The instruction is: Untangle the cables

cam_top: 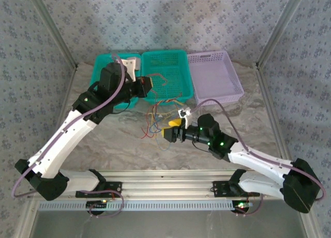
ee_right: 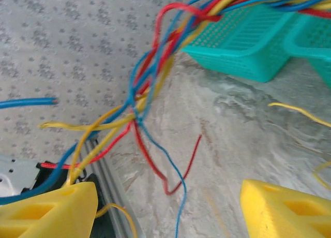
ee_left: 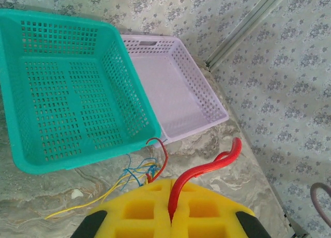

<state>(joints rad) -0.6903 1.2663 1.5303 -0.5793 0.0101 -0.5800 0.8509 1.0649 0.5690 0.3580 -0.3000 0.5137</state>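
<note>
The left gripper (ee_left: 170, 217) is squeezing its two yellow fingers (ee_left: 134, 212) shut on one red cable (ee_left: 207, 167). The red cable is poking up out of the fingers and bending over at the top. Just past the fingers, a bunch of thin cables (ee_left: 138, 175), yellow, blue and red, is hanging above the table (ee_left: 232, 191) by the front of the teal basket (ee_left: 62, 93). A lilac basket (ee_left: 176, 88) is sitting right beside the teal one.

The right gripper (ee_right: 169, 194) is holding its own yellow fingers (ee_right: 282, 209) wide apart, and nothing is pinched between them. A few strands are running close by one finger, but I cannot tell if they are touching it. In front of this gripper the cables are hanging in the air and twisting around each other in a knot (ee_right: 140, 95). Some loose ends are dangling down toward the table.

From above, the left gripper is sitting up over the teal baskets, and the right gripper is waiting lower down, with the messy bunch between them.

I think the job is only getting started. One red cable is being pulled on, but the colours are all mixed up in one bunch, so almost all the sorting is left to do.
</note>
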